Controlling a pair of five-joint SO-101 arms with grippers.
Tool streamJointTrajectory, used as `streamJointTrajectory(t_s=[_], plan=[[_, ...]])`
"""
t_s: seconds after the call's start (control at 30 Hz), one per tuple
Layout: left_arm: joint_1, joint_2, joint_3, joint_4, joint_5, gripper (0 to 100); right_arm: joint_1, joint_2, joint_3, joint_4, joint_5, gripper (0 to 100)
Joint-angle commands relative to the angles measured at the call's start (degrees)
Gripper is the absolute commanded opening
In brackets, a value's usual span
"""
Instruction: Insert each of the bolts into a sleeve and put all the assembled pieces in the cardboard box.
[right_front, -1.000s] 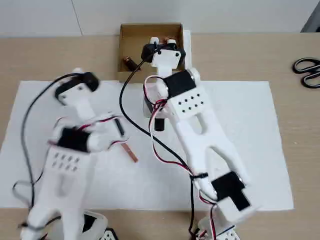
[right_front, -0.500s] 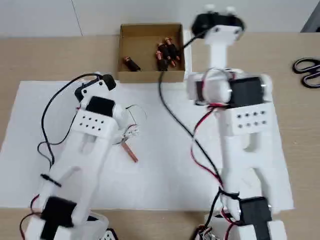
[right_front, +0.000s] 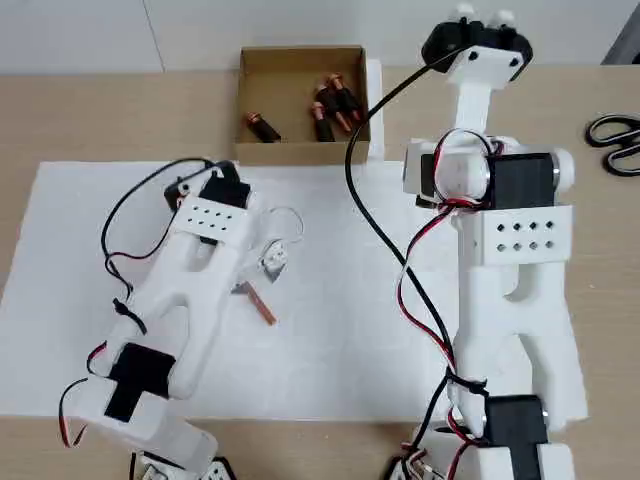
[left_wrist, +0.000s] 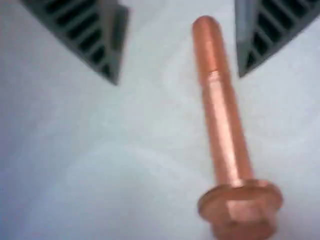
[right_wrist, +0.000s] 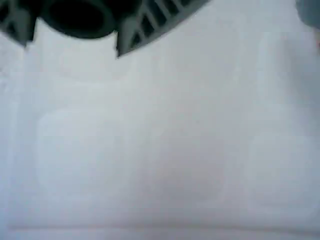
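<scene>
A copper bolt (left_wrist: 222, 130) lies flat on the white paper, also seen in the high view as the bolt (right_front: 263, 304). My left gripper (left_wrist: 180, 40) is open just above it, one finger on each side of the bolt's threaded tip, not touching. My left gripper (right_front: 265, 268) hangs under the left arm near the paper's middle. My right gripper (right_wrist: 75, 25) is shut on a black sleeve (right_wrist: 77, 15), seen end-on above bare white paper. The right arm (right_front: 505, 230) stands over the paper's right side. The cardboard box (right_front: 300, 52) at the back holds several assembled pieces (right_front: 335, 105).
The white paper (right_front: 340, 360) covers most of the wooden table. Scissors (right_front: 615, 140) lie at the far right edge. A black cable (right_front: 380, 230) runs across the paper from the right arm. A white block (right_front: 375, 110) stands against the box's right side.
The right arm has left the box and swung to the paper's right side. The left arm has turned and come down over the bolt.
</scene>
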Motion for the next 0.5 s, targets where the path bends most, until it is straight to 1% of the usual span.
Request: streamJointTrajectory(t_s=[0.0,0.33,0.47], plan=[[0.53,0.44,-4.35,0.18,0.18,17,0.57,-2.77,-0.26,-1.01,0.44,0.3],[1.23,6.51,-4.62,2.11,0.18,17,0.57,-2.77,-0.18,-0.57,0.44,0.3],[0.62,9.05,-4.70,1.67,0.18,17,0.57,-3.12,3.87,-1.01,0.44,0.3]])
